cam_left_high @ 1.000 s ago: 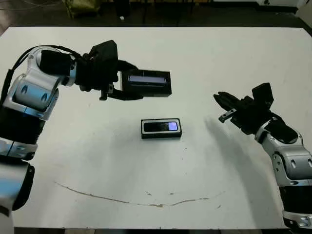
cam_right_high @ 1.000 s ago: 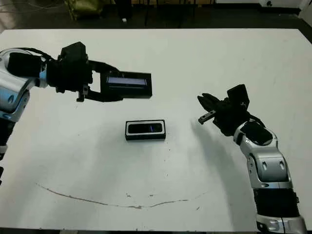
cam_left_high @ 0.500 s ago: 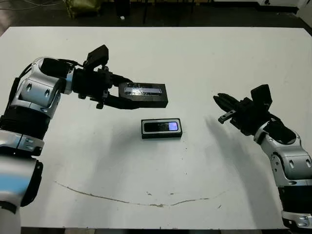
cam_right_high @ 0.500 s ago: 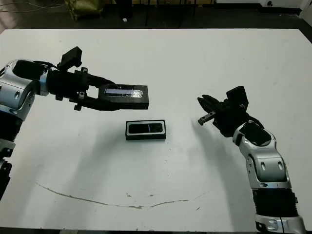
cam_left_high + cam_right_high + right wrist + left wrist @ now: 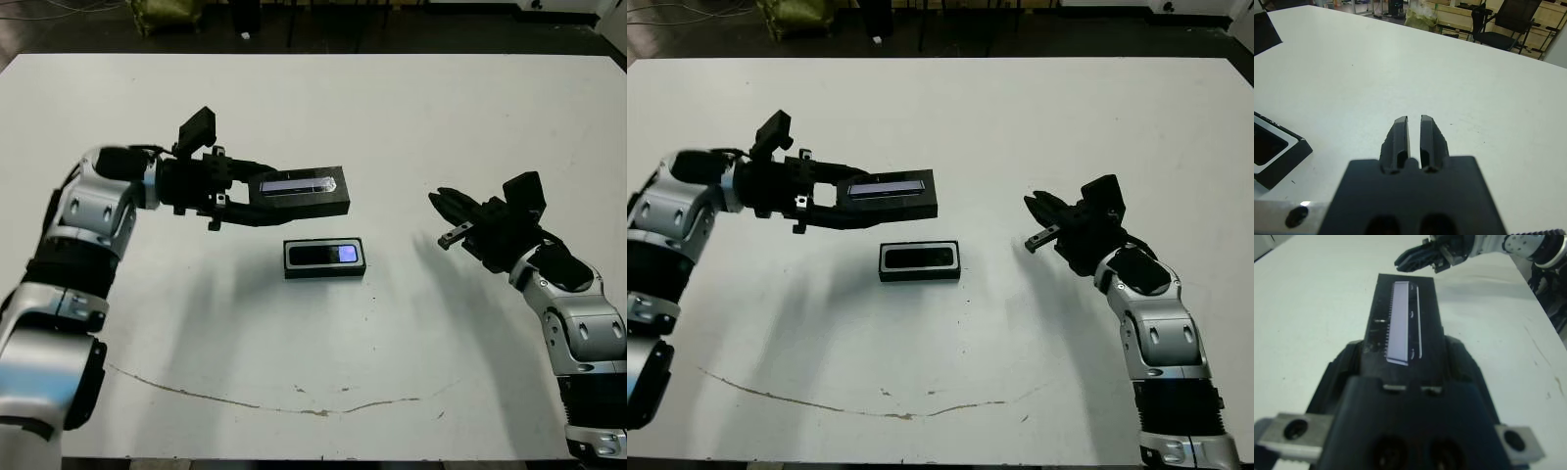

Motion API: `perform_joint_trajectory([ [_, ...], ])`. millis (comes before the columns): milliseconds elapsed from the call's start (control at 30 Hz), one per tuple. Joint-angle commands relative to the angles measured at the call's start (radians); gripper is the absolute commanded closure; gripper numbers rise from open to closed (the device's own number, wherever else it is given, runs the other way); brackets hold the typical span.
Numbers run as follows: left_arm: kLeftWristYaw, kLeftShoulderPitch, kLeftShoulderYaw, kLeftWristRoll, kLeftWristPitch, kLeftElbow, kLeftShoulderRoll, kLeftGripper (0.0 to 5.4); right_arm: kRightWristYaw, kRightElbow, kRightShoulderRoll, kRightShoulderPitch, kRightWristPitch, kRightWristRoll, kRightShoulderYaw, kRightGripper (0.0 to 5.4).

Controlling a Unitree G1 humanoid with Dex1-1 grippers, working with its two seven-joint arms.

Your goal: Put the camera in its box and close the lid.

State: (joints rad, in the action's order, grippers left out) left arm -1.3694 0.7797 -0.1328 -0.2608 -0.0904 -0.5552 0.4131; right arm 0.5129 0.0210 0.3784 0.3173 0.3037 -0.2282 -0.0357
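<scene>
Black lid [image 5: 304, 190], clamped in the left gripper [image 5: 257, 196], has swung closer above the box [image 5: 325, 258]; right gripper [image 5: 449, 217] idles nearly closed, empty.

The left arm reaches in from the left edge of the frame toward the centre, forearm nearly level, its left gripper [image 5: 257, 199] clamped on the lid [image 5: 306, 189] and holding it off the table. The right arm rises from the lower right corner, elbow bent, its right gripper [image 5: 449, 217] pointing left with fingers [image 5: 1400, 134] nearly together, empty.
</scene>
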Motion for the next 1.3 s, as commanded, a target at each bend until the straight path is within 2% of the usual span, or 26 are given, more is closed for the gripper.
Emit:
perform_joint_trajectory([
  [33,0.014,-0.041,0.015,-0.002,0.035,-0.009,-0.008,2.91,-0.003,0.003,0.003,-0.022,0.006,0.012,0.005,5.40],
  [433,0.005,-0.079,0.016,0.006,0.067,-0.072,-0.015,2.91,0.004,0.015,-0.001,-0.021,0.004,0.003,0.001,5.40],
  [1300,-0.020,-0.102,-0.043,0.080,0.105,-0.165,-0.048,2.91,0.005,0.006,0.005,-0.021,0.010,0.006,0.001,5.40],
])
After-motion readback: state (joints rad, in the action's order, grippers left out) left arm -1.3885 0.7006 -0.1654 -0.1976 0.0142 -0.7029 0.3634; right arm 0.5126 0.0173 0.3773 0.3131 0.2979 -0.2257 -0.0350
